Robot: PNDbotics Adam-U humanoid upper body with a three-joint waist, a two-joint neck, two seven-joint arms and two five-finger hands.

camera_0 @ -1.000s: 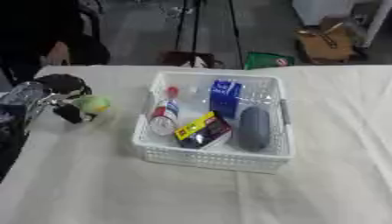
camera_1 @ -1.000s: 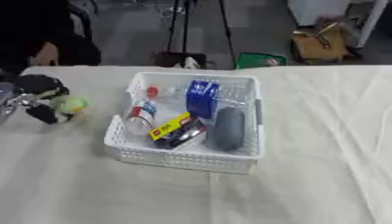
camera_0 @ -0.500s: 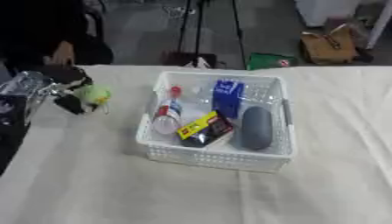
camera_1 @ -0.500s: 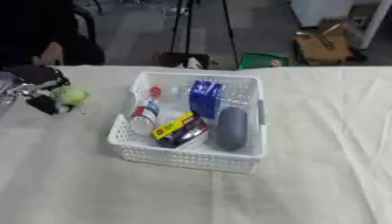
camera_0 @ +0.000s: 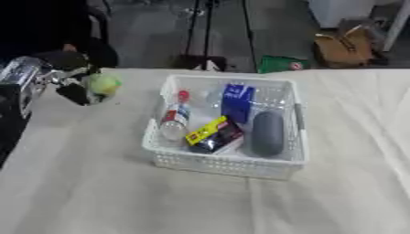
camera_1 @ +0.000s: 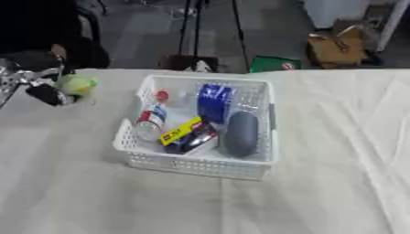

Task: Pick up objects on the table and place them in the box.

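My left hand (camera_0: 68, 75) is raised above the table at the far left, fingers and thumb curled round a yellow-green ball (camera_0: 103, 84). The ball is a little left of the white mesh box (camera_0: 227, 163) and higher than its rim. In the box lie a clear bottle with a red cap (camera_0: 174, 119), a clear bottle with a blue label (camera_0: 237, 101), a yellow and black packet (camera_0: 213, 134) and a dark grey oblong case (camera_0: 267, 132). My right hand shows in neither view.
A cream cloth (camera_0: 336, 183) covers the table. Past the far edge are a tripod's legs (camera_0: 200, 32), a green bag (camera_0: 280, 64), a brown cardboard box (camera_0: 346, 45) and a dark seated figure (camera_0: 48, 27) at the back left.
My left hand has lifted the ball off the cloth and carried it up and right, nearer the box. The box's contents have not shifted.
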